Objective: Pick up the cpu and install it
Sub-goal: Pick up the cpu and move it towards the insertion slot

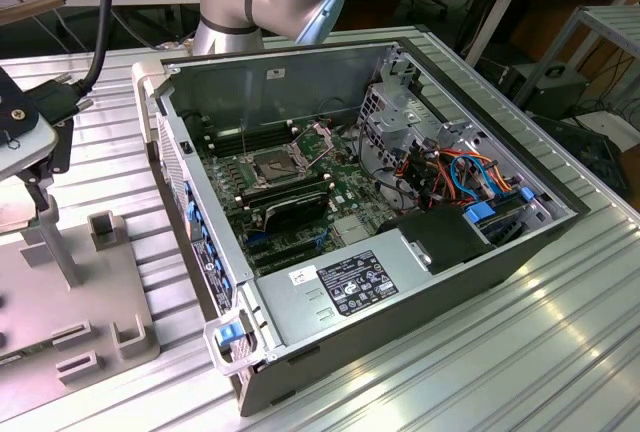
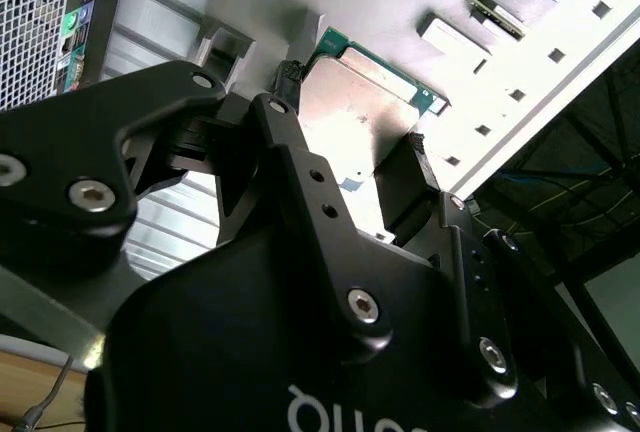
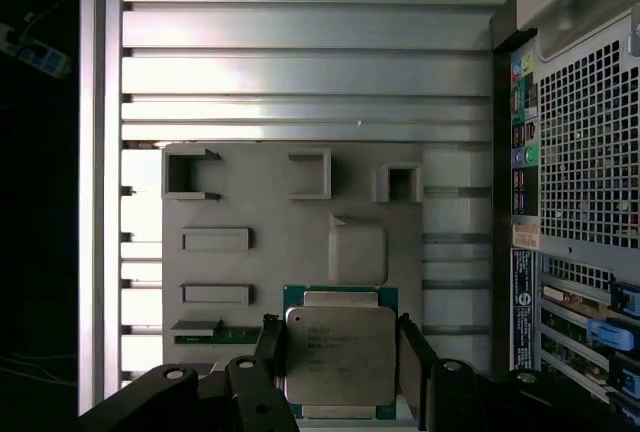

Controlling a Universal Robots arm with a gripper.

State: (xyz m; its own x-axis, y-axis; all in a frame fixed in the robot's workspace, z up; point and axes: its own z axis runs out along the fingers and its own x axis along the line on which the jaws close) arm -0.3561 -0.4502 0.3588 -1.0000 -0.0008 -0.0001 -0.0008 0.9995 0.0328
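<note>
The cpu (image 3: 338,362) is a small square chip with a silvery metal top and a green rim. It sits between my black fingers (image 3: 412,352), one pressed against each of two opposite edges. My gripper (image 3: 341,350) is shut on it above the grey fixture plate (image 3: 270,212). In the second wrist view the cpu (image 2: 362,87) shows again between the same fingertips (image 2: 412,152) of the gripper (image 2: 352,112). A square pocket (image 3: 357,252) in the plate, just beyond the chip, is empty. In the exterior view the motherboard socket (image 1: 275,164) lies open, its metal frame (image 1: 316,138) tilted up.
The open computer case (image 1: 480,252) lies on a ribbed aluminium table (image 1: 520,352), with its perforated rear panel (image 3: 590,132) beside the fixture plate. A long black card (image 1: 292,210) sits just in front of the socket. Cables (image 1: 455,167) and a power supply (image 1: 350,282) crowd the case's near right.
</note>
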